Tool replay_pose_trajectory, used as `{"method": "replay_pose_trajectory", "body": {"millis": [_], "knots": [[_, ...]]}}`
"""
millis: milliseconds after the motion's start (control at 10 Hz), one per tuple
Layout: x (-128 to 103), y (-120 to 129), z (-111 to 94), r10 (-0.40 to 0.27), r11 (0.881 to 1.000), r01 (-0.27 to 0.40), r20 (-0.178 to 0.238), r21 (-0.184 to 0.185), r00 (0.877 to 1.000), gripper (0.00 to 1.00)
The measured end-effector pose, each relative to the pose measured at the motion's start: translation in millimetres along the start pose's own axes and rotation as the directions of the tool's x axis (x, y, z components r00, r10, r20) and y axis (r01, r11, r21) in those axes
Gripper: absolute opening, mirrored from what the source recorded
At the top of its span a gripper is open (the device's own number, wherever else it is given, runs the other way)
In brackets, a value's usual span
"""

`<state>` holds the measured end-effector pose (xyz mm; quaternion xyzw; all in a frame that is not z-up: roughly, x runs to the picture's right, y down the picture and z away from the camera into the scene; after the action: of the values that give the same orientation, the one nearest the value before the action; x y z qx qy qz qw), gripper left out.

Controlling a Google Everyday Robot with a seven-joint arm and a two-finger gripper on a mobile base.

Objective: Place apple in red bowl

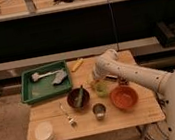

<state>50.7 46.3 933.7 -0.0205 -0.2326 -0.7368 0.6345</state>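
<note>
White gripper (96,81): down at mid-table, just beside the light green cup (102,87); grip state cannot be told.
Small round orange-yellow apple (91,83): at the gripper tip, left of that cup; held or not, cannot tell.
Wide orange-red bowl (124,97): front right of the cup, apart from the apple.
Dark brown bowl (78,97): left of the cup.
Wooden table (120,122): carries all items.

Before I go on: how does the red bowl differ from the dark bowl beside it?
The red bowl is orange-red and slightly wider; the dark bowl is dark brown. The red bowl looks empty; the dark bowl holds something green. Both are round, upright, on the wooden table. The gripper hangs by the light green cup, behind and between them.
</note>
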Motion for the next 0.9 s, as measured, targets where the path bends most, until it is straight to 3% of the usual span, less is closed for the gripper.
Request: {"method": "replay_pose_trajectory", "body": {"millis": [200,600,900], "knots": [[-8,-3,5,-0.022,1.000,0.022,0.021,0.000,1.000,0.61],[-16,-5,9,-0.032,0.999,0.032,0.056,0.000,0.998,0.25],[-12,2,1,0.002,1.000,-0.003,0.052,0.009,0.999,0.21]]}}
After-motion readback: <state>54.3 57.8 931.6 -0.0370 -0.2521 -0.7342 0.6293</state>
